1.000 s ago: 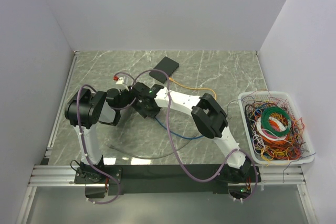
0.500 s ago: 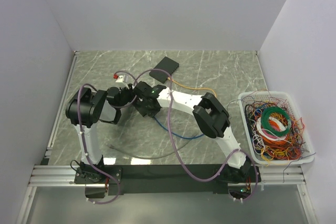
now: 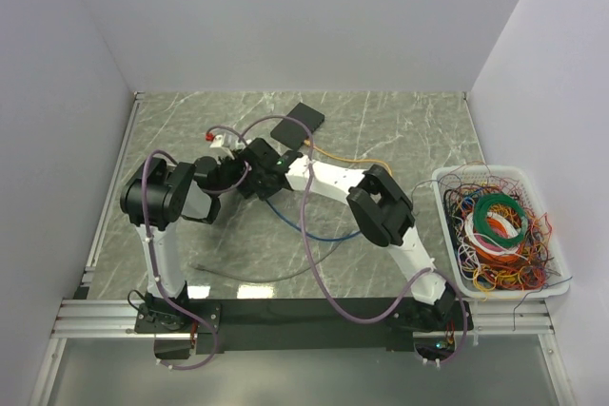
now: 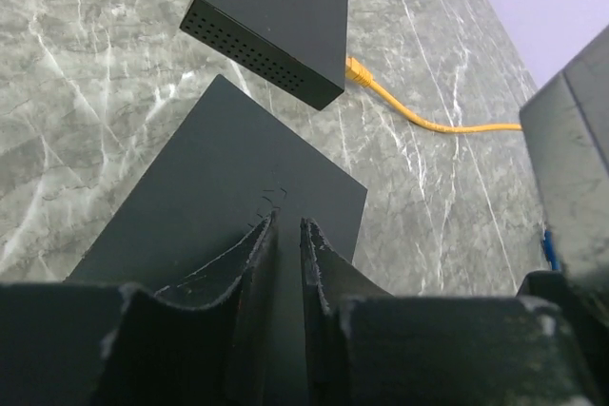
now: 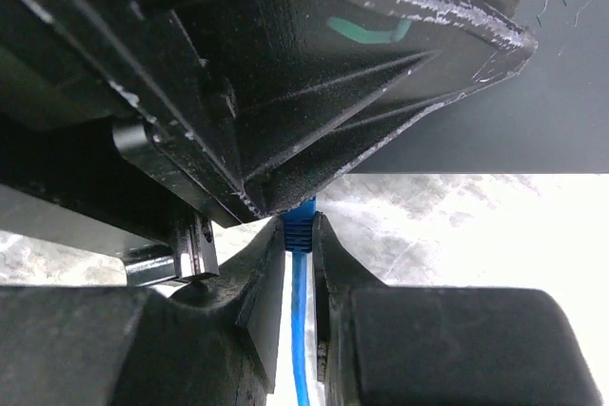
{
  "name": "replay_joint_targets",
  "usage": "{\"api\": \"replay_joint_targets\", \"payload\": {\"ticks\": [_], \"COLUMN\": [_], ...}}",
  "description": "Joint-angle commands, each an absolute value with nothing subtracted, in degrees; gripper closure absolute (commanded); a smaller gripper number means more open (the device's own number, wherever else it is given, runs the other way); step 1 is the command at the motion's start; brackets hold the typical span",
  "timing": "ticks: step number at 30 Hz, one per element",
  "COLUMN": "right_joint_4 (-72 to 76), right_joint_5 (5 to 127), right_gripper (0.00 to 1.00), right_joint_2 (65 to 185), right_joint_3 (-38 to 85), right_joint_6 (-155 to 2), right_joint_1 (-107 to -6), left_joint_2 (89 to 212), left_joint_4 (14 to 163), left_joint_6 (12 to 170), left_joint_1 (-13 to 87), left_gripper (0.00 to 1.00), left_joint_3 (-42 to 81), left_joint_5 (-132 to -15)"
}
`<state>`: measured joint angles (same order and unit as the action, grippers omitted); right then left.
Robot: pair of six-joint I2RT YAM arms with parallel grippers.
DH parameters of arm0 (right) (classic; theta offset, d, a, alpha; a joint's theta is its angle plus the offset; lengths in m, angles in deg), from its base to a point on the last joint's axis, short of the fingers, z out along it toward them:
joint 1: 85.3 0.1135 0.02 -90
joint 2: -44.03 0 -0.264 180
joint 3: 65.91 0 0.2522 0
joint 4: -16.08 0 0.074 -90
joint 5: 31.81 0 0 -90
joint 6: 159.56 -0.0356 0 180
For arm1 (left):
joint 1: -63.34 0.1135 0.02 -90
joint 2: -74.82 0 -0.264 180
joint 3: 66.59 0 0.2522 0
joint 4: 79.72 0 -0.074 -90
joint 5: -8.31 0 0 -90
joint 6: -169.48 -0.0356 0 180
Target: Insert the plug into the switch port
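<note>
Table [image 3: 409, 130]: grey marble top with white walls round it.
Switch [image 3: 297, 124]: black box, upper middle of the top view. In the left wrist view its vented side faces the camera and no ports show.
Orange cable [image 4: 419, 116]: its end lies against the switch and it trails off to the right edge of the frame.
Plug [image 5: 302, 219]: blue, centre of the right wrist view, already in a port of the black box by the grippers. The arms meet just lower left of the switch in the top view.
Right gripper [image 5: 300, 232]: pinching the plug, with the blue cable [image 5: 301, 330] running down between its fingers.
Left gripper [image 4: 287, 230]: fingers nearly pressed together with a thin slit between them, nothing seen in it.
Risk, grip: the plug could twist or slip in the pinch.
Risk, crowding: the two grippers sit very close and could knock each other or shove the switch.
Risk, snag: the blue cable's slack loops under the arms and may drag.
Basket [image 3: 443, 216]: white, right edge of the top view.
Basket contents: tangled wires [image 3: 495, 225] in many colours, some spilling over the rim.
</note>
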<state>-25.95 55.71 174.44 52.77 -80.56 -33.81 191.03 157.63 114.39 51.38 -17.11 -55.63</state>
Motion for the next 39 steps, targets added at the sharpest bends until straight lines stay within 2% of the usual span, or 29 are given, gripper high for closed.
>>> {"api": "replay_joint_targets", "payload": {"ticks": [1, 4, 5, 8, 11, 16, 23, 27, 33, 35, 39], "right_joint_4": [9.1, 11.2, 11.8, 13.6, 14.6, 15.9, 16.7, 17.2, 10.9, 9.9, 8.1], "right_joint_5": [53.1, 53.0, 52.9, 52.5, 51.8, 50.0, 51.4, 51.8, 57.6, 60.8, 66.1], "right_gripper": [0.81, 0.66, 0.58, 0.47, 0.40, 0.37, 0.35, 0.34, 0.33, 0.33, 0.33], "right_joint_2": [166.8, 163.1, 162.2, 158.7, 155.3, 148.1, 140.3, 136.9, 141.6, 144.6, 151.6], "right_joint_3": [53.1, 45.4, 41.9, 35.1, 29.4, 20.5, 12.2, 9.8, 18.1, 21.5, 29.5], "right_joint_6": [-83.4, -84.3, -84.5, -85.4, -85.6, -85.6, -87.3, -89.3, -92.7, -93.8, -95.7], "right_joint_1": [-35.0, -35.0, -35.0, -35.1, -35.0, -34.9, -35.1, -36.2, -42.3, -44.5, -48.1], "left_joint_2": [193.2, 193.6, 193.9, 194.8, 195.1, 193.7, 188.0, 179.7, 167.8, 163.3, 155.0], "left_joint_4": [147.1, 148.7, 149.1, 151.9, 153.5, 152.0, 153.1, 139.5, 120.1, 114.9, 106.1], "left_joint_6": [116.3, 117.4, 117.7, 119.4, 120.4, 120.4, 125.7, 122.6, 120.5, 120.2, 119.7], "left_joint_1": [46.0, 46.6, 46.9, 48.2, 49.0, 49.1, 49.1, 49.1, 49.2, 49.2, 49.2], "left_gripper": [0.77, 0.76, 0.76, 0.75, 0.74, 0.71, 0.57, 0.62, 0.58, 0.52, 0.44], "left_joint_3": [-21.4, -21.7, -21.8, -22.4, -22.8, -22.6, -22.4, -19.6, -16.7, -16.8, -17.7], "left_joint_5": [-42.6, -42.0, -41.9, -40.7, -39.9, -40.9, -41.0, -48.3, -60.7, -64.1, -71.1]}}
